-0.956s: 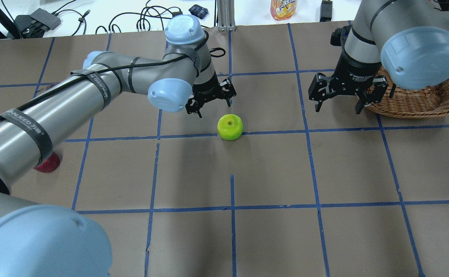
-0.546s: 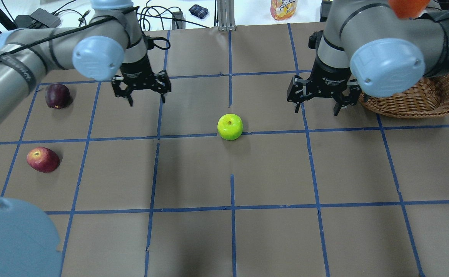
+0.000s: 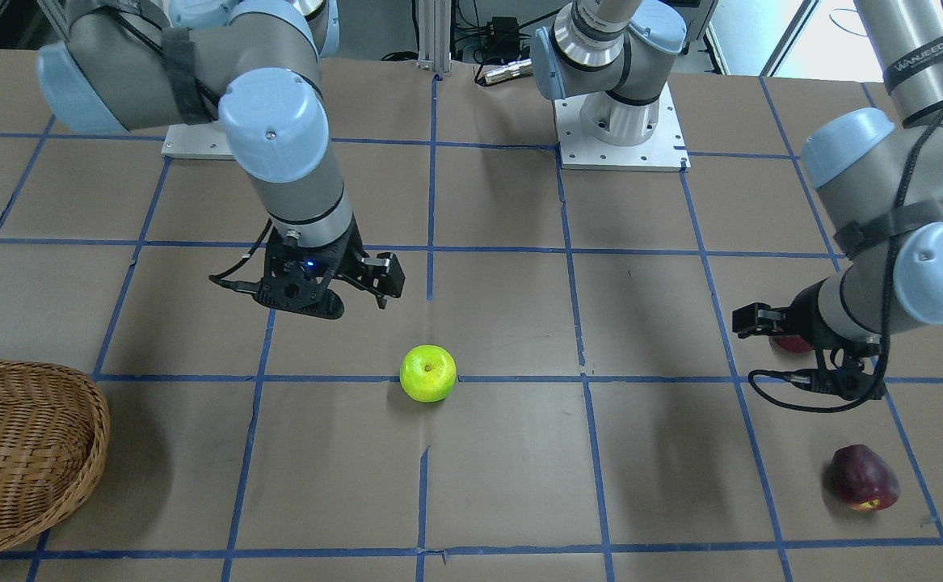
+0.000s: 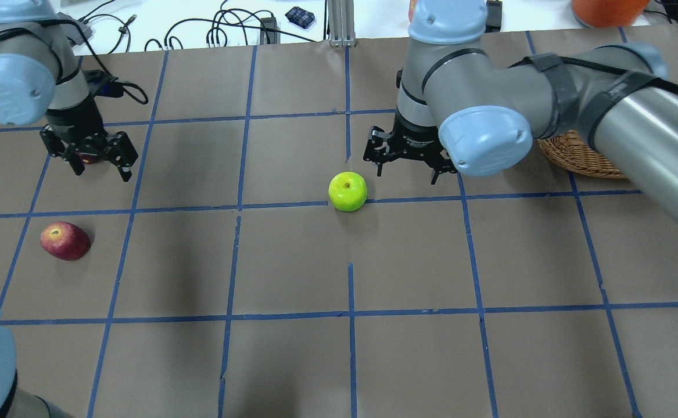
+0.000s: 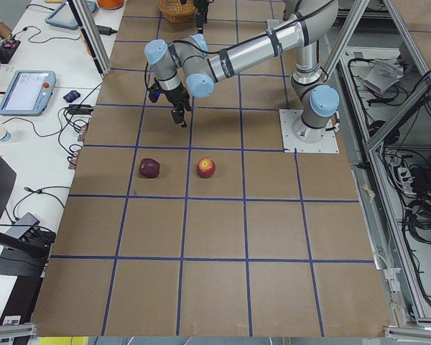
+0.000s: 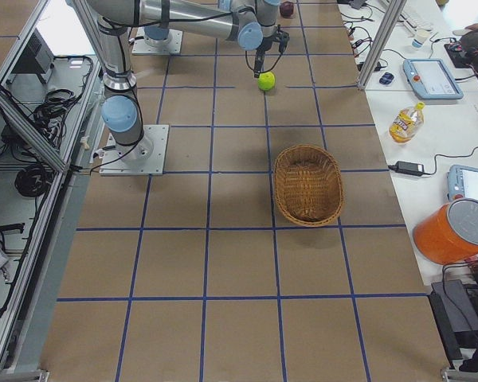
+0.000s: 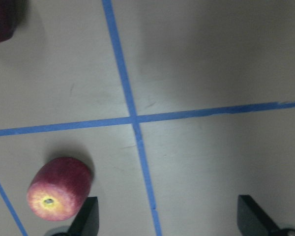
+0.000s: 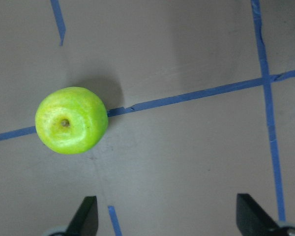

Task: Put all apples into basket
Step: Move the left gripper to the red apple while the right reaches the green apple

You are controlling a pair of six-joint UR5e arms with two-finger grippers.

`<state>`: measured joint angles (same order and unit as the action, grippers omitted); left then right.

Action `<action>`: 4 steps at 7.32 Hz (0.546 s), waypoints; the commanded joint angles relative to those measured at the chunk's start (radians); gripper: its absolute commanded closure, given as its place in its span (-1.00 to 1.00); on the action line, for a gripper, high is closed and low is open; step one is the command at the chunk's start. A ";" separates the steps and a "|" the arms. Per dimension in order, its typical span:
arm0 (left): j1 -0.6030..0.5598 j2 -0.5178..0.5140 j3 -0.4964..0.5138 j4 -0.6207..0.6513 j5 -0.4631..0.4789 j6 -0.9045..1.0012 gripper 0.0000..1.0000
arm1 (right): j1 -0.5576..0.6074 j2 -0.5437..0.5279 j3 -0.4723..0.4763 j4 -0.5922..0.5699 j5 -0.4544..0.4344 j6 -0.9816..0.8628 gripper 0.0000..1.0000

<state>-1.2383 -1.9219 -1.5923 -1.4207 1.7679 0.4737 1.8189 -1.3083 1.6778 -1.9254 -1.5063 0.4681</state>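
Note:
The yellow-green apple (image 4: 347, 191) sits on the brown paper at mid-table. My right gripper (image 4: 405, 176) hovers open just to its right; in the right wrist view the apple (image 8: 71, 120) lies up and left of the open fingers. The red apple (image 4: 64, 241) and the dark maroon apple (image 3: 865, 477) lie at the table's left end. My left gripper (image 4: 101, 171) hangs open above them and holds nothing. In the left wrist view the red apple (image 7: 59, 189) is beside one finger. The wicker basket (image 4: 571, 159) stands at the right, mostly hidden behind the right arm, and is empty (image 6: 339, 187).
Blue tape lines grid the paper. Cables, a juice bottle (image 6: 404, 121) and an orange jug (image 6: 454, 231) sit on the white bench beyond the far edge. The arm bases (image 3: 618, 121) stand at the robot's side.
Both arms swung left. The left gripper went from beside the green apple to above the two red apples. The right gripper moved from the basket to beside the green apple. Both stayed open.

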 commanded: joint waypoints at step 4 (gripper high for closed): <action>0.267 -0.002 -0.316 0.491 -0.001 0.439 -1.00 | 0.123 0.259 -0.122 -0.138 -0.002 0.180 -1.00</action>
<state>-1.0127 -1.9226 -1.8508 -1.0003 1.7725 0.8472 1.9194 -1.1076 1.5776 -2.0542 -1.5022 0.6217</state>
